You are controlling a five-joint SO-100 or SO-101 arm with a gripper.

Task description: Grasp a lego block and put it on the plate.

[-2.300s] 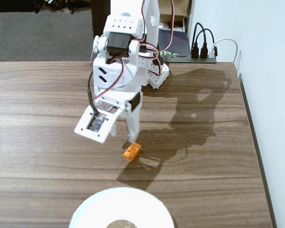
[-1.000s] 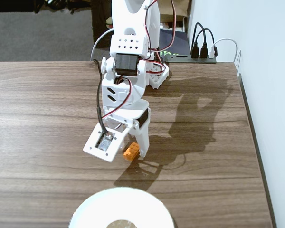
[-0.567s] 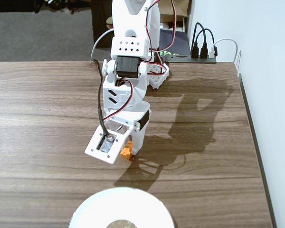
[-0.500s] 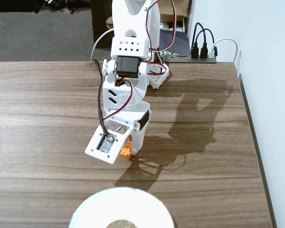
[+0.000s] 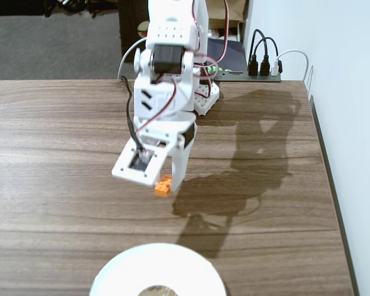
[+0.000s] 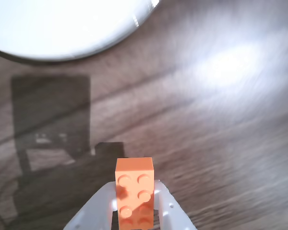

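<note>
The orange lego block (image 5: 164,185) hangs above the wooden table, clamped between the white fingers of my gripper (image 5: 166,184). In the wrist view the studded lego block (image 6: 134,191) stands between the two white fingertips (image 6: 169,207), and my gripper (image 6: 134,203) is shut on it. The white plate (image 5: 157,271) lies at the bottom edge of the fixed view, nearer the camera than the block, with its grey-brown centre just showing. In the wrist view the plate (image 6: 62,26) fills the top left, ahead of the gripper.
The arm's white base (image 5: 200,92) stands at the back of the table. A black power strip with plugs (image 5: 259,68) sits behind it by the white wall (image 5: 351,123). The table's right edge runs along the wall.
The gripper came down around the block, shut on it, and has now lifted it off the table. The arm's shadow has shifted with it.
</note>
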